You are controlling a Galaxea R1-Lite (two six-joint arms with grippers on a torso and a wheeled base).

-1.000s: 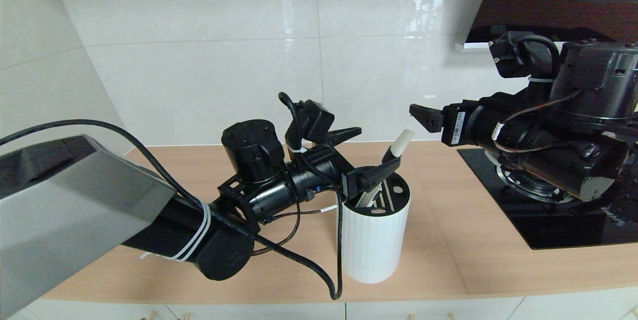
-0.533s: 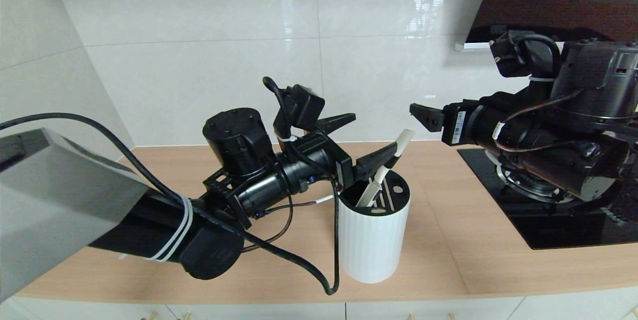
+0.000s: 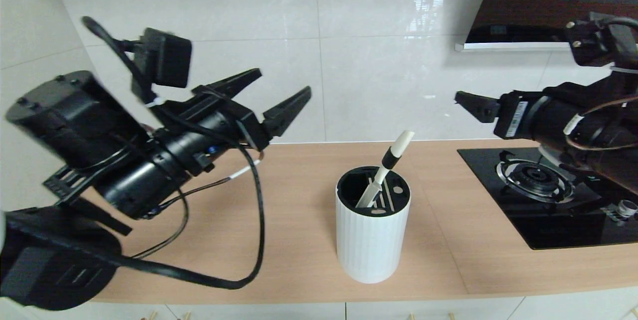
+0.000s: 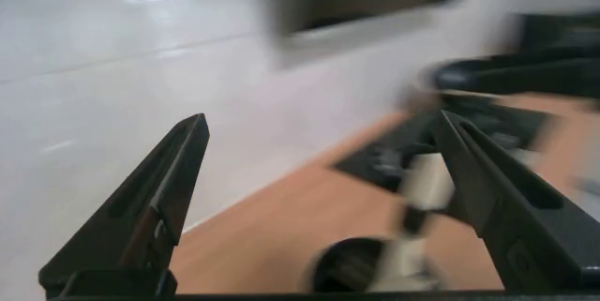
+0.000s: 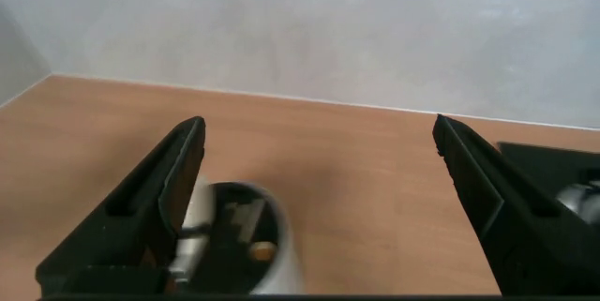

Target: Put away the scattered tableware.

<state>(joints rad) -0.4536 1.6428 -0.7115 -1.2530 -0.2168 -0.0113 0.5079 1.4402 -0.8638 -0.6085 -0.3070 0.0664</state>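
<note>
A white ribbed cutlery holder (image 3: 372,245) stands on the wooden counter (image 3: 448,240). A knife (image 3: 392,158) with a white handle and black collar leans in one of its slots, blade down. My left gripper (image 3: 284,81) hangs open above and to the left of the holder, with nothing between its fingers. The left wrist view shows that gripper (image 4: 319,123) open, with the holder (image 4: 361,268) and knife handle (image 4: 424,184) blurred beyond. My right gripper (image 3: 466,103) is up at the right, open and empty. From the right wrist, that gripper (image 5: 317,127) looks down on the holder (image 5: 251,245).
A black gas hob (image 3: 541,200) with a burner sits on the counter at the right, under a dark range hood (image 3: 543,1). White tiled wall (image 3: 349,61) closes the back. Bare counter lies left of the holder and between holder and hob.
My left gripper has risen up and to the left, away from the holder. The knife stays leaning in the holder. The right arm drew back to the right.
</note>
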